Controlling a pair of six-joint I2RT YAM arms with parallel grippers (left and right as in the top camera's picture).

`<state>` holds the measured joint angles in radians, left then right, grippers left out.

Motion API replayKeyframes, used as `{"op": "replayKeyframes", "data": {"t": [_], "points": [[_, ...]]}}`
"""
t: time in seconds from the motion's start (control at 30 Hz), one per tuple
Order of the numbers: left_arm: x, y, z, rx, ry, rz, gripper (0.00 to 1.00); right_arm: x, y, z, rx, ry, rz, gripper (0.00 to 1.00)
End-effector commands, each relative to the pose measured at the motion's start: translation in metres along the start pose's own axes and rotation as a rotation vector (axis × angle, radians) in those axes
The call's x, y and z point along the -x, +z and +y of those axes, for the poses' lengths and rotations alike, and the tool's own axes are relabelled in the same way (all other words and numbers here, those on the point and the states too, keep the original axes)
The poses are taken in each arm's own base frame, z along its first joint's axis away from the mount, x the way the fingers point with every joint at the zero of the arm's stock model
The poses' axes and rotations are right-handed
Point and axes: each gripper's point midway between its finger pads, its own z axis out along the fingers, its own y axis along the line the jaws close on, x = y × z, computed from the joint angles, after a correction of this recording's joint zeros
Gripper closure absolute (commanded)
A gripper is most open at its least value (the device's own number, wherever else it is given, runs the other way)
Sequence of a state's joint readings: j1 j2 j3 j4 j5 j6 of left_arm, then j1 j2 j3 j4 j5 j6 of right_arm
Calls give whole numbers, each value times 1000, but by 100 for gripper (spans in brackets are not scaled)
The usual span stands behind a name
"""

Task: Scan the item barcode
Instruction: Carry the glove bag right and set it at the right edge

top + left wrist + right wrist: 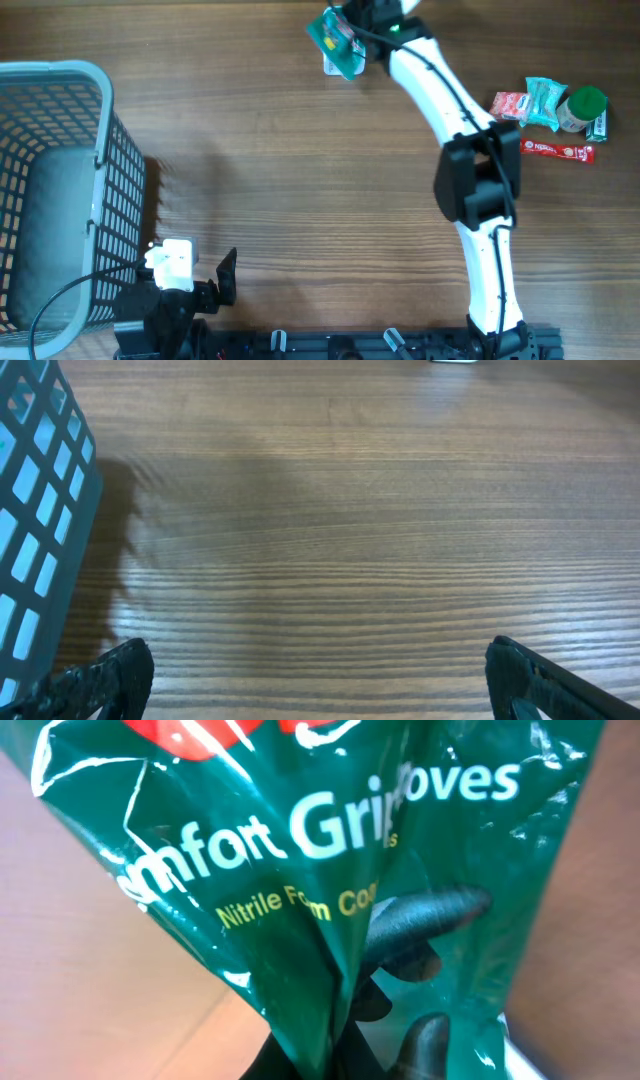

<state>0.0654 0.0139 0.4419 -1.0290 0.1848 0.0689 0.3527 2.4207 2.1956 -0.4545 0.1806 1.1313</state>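
- My right arm stretches from the near edge, bent at the elbow, out to the far side of the counter (280, 180).
- Right pincer (358, 30) is clamped tight on the green glove packet (335, 40), pinching crumpled plastic. The packet is at the far edge, in my grip.
- Left arm is tucked low at the near edge beside the basket (105, 150).
- Left pincer (198, 268) is spread wide, holding nothing, over bare wood.
- Snack pile (550, 110) lies right of my right arm, apart from it.

White right arm (432, 85) with black elbow joint (480, 180); black left pincer (320, 670), thin black cable (75, 281).
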Motion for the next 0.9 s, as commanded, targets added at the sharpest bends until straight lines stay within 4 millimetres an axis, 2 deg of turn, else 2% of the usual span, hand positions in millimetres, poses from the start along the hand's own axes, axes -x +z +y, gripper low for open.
{"op": "replayKeyframes", "data": {"t": [0.0, 0.1, 0.13, 0.2, 0.23, 0.3, 0.33, 0.4, 0.47, 0.57, 0.63, 0.67, 0.7, 0.73, 0.77, 0.8, 0.87], "points": [[2, 0, -1, -5, -6, -10, 0, 100, -104, -13, -121, 43, -65, 96], [2, 0, -1, -5, -6, -10, 0, 142, -157, -106, -418, 186, -48, 96], [2, 0, -1, -5, -6, -10, 0, 158, -184, -153, -570, 271, -59, 95], [2, 0, -1, -5, -6, -10, 0, 172, -234, -235, -854, 436, -57, 96], [2, 0, -1, -5, -6, -10, 0, 177, -248, -260, -932, 478, -56, 96], [2, 0, -1, -5, -6, -10, 0, 195, -261, -298, -1007, 461, -45, 95], [2, 0, -1, -5, -6, -10, 0, 205, -271, -325, -1086, 489, -97, 96], [2, 0, -1, -5, -6, -10, 0, 219, -282, -368, -1205, 511, -183, 96], [2, 0, -1, -5, -6, -10, 0, 220, -277, -407, -1261, 524, -221, 96], [2, 0, -1, -5, -6, -10, 0, 205, -254, -457, -1266, 573, -247, 96], [2, 0, -1, -5, -6, -10, 0, 199, -243, -479, -1253, 596, -272, 96], [2, 0, -1, -5, -6, -10, 0, 201, -242, -483, -1248, 594, -278, 96], [2, 0, -1, -5, -6, -10, 0, 208, -241, -481, -1230, 536, -256, 91], [2, 0, -1, -5, -6, -10, 0, 221, -241, -476, -1202, 452, -232, 65], [2, 0, -1, -5, -6, -10, 0, 233, -245, -465, -1176, 386, -210, 12], [2, 0, -1, -5, -6, -10, 0, 239, -249, -453, -1144, 376, -195, 0], [2, 0, -1, -5, -6, -10, 0, 248, -265, -414, -1024, 409, -168, 0]]}}
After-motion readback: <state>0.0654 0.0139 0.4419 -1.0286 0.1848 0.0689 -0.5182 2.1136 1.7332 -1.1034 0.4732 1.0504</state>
